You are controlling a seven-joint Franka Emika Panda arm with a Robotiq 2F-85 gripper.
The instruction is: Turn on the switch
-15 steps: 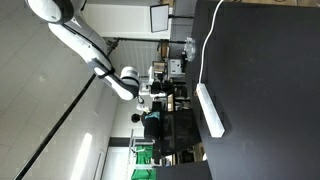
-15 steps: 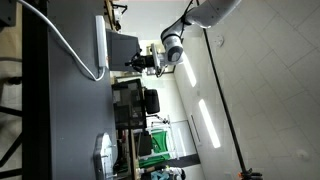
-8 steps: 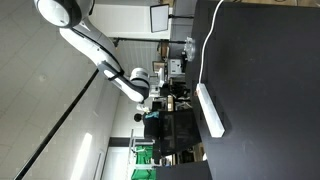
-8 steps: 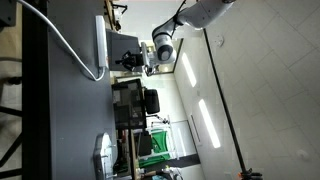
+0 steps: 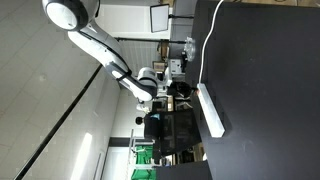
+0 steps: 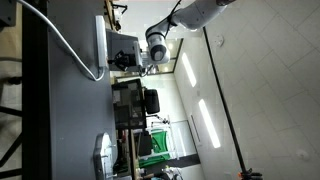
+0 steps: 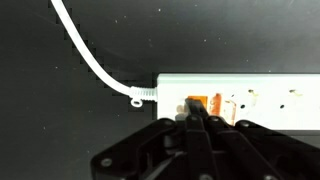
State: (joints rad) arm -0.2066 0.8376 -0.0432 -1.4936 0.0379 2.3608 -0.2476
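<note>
The power strip (image 7: 270, 85) lies flat on the dark counter (image 7: 50, 120). In the wrist view its long upper edge runs straight to the right border of the picture. Its short end, where the white cord (image 7: 95, 65) enters, sits near the middle. The switch (image 7: 198, 102) shows as a small orange patch on the strip's top face, just inside that cord end.

The 2 fingers (image 7: 188, 122) are pressed together with no gap between them, holding nothing. They come up from the bottom of the wrist view as 1 dark wedge. The tip lies over the strip's top face and overlaps the switch, and I cannot tell whether it touches it.

The cord curves away from the strip's end toward the upper left corner, clear of the fingers. The counter above the strip and left of its end shows only bare dark surface.

In an exterior view the strip (image 5: 210, 110) lies along the counter's edge, just inside it. The arm (image 5: 100, 45) reaches in from beyond that edge, and the fingers (image 5: 178, 90) are close to the strip's cord end. Most of the counter (image 5: 270, 90) behind the strip is open.

In an exterior view the strip (image 6: 100, 42) again hugs the counter's edge. A white object (image 6: 100, 150), too blurred to name, sits well apart farther along that edge.
</note>
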